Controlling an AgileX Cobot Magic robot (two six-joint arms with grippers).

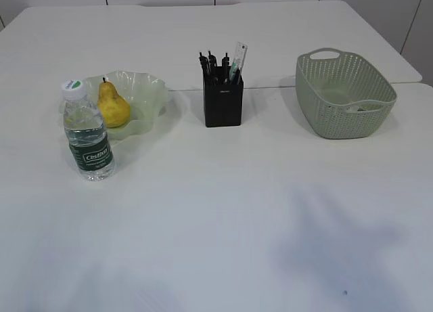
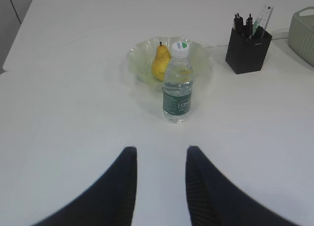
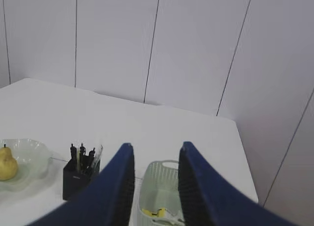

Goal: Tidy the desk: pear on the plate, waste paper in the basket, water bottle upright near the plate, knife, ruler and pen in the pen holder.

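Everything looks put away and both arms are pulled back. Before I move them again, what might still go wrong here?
1. The water bottle stands upright right in front of the left pincer, whose jaws are open and empty; a forward move would likely tip it.
2. The pear stands upright in the plate, so a nudge may roll it.
3. The ruler leans out of the pen holder; a passing arm could catch it.

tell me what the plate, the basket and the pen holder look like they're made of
Plate: pale green and see-through with a wavy rim, so likely glass, though clear plastic can't be ruled out.
Basket: sage green with moulded woven-look holes and handle slots, almost certainly plastic, dull finish.
Pen holder: square, matte black, no shine; plastic or coated metal, the look leaves it open.
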